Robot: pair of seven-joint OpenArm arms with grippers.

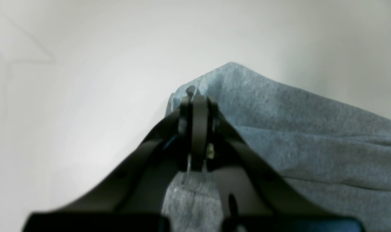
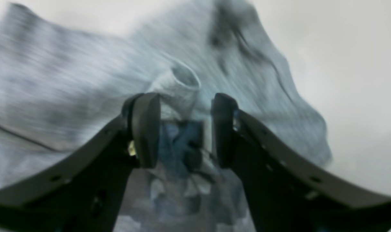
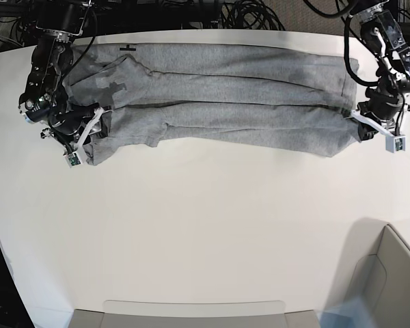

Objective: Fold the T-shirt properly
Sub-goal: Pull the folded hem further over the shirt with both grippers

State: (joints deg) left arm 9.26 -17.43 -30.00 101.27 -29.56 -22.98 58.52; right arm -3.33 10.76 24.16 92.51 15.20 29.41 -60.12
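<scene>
The grey T-shirt (image 3: 225,102) lies as a long, narrow folded band across the far side of the white table (image 3: 205,219). My left gripper (image 1: 195,96) is shut on the shirt's edge (image 1: 311,129) at its corner. In the base view it sits at the band's right end (image 3: 361,116). My right gripper (image 2: 185,125) is open, its jaws on either side of a raised fold of the shirt (image 2: 53,80). In the base view it is at the band's left end (image 3: 92,130). Dark blurred marks show on the fabric between the jaws.
A grey bin (image 3: 396,273) stands at the near right corner. A flat grey tray (image 3: 191,314) lies along the near edge. Cables (image 3: 260,14) run behind the table's far edge. A small black mark (image 3: 128,48) shows on the shirt's far edge.
</scene>
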